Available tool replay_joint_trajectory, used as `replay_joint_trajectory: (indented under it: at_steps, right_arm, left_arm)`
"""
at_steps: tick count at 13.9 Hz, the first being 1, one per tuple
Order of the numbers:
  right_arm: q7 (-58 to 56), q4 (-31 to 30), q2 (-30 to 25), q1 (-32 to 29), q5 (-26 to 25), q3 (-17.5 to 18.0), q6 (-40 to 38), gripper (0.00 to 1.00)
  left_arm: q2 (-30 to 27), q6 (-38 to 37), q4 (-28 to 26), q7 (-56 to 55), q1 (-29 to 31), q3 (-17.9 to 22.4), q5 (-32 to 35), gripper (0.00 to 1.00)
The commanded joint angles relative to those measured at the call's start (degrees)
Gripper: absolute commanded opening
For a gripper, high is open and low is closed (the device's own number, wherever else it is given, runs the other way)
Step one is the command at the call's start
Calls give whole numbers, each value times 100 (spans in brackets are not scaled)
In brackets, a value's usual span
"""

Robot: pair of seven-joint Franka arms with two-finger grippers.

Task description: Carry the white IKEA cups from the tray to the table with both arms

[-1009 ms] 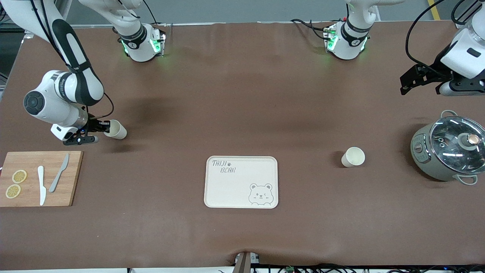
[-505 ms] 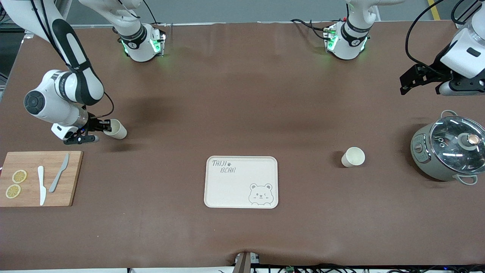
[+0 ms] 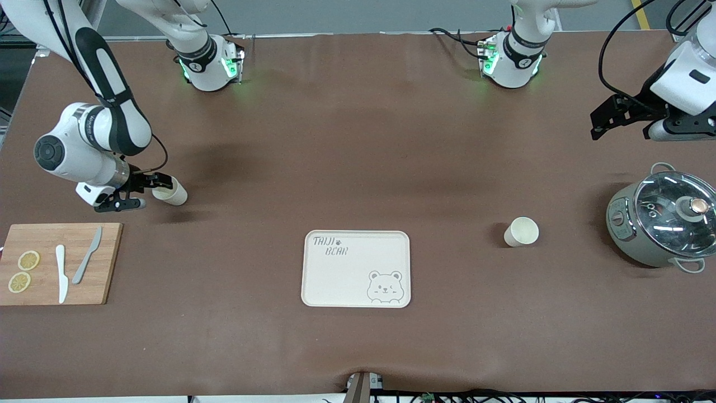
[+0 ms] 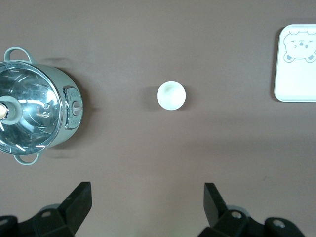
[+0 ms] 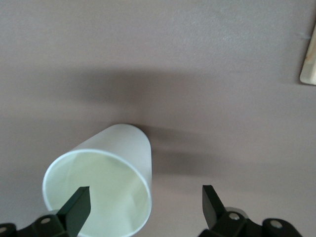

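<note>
Presently, front view: both cups stand on the bench [image 3: 347, 168], one [image 3: 170, 191] at frame left by the right pincer [image 3: 146, 189], parted for release, one [image 3: 521, 231] at right; the tray [image 3: 356, 268] lies bare. Left wrist: left pincer [image 4: 147, 203] parted, waiting over its cup [image 4: 171, 95], pot [image 4: 34, 114] beside. Right wrist: cup's wall free between the fingers [image 5: 74, 210].

Robot lab – 2 arms [image 3: 95, 140], taped floor.

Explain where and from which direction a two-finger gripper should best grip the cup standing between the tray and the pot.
Probably the cup's side wall just below the rim, from straight above. It stands upright, mouth up, alone on the table, and its narrow round body should fit between open fingers.
</note>
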Motion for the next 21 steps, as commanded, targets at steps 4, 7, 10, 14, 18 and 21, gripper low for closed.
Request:
replay_joint_trajectory:
  at_steps: [4,7,10,14,18,21]
  right_arm:
    - [44,1568,-150,-124,-65,92,-2063,100]
    - [53,2720,-37,-80,-47,127,-2943,100]
    - [0,4405,472,-98,6,180,-4004,100]
    - [0,5956,799,-63,-82,215,-4905,100]
    - [0,6362,694,8,-12,233,-4941,100]
    - [123,6239,211,156,6,67,-5282,100]
  left_arm:
    - [-23,-42,63,133,10,-8,-119,100]
    - [-5,-42,72,124,10,-8,-110,100]
    - [3,-42,115,124,10,-8,-110,100]
    - [21,-42,186,124,10,-8,-110,100]
    - [21,-42,177,124,10,-8,-110,100]
    - [12,-42,177,124,19,-8,-110,100]
